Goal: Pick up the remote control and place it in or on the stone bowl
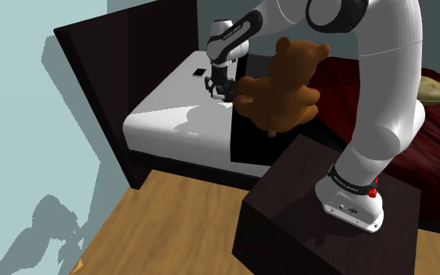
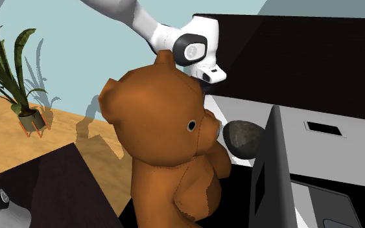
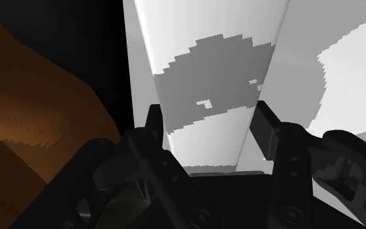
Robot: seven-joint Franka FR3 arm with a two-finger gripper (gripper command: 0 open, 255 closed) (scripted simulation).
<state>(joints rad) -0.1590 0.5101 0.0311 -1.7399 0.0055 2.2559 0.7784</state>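
Observation:
In the wrist view my gripper is shut on a pale, flat, wedge-shaped thing, the remote control. One black finger presses on each of its long edges. From the shoulder view the gripper hangs just over the white top, close against the teddy bear's arm. The stone bowl, a rough grey lump, sits beside the bear's arm below the hand's camera block. The bear's head hides the fingers in the second exterior view.
A big brown teddy bear sits right beside the gripper. A thin dark upright slab stands next to the bowl. A small black rectangle lies on the white top. Dark red bedding lies behind the arm, and a potted plant stands on the wood floor.

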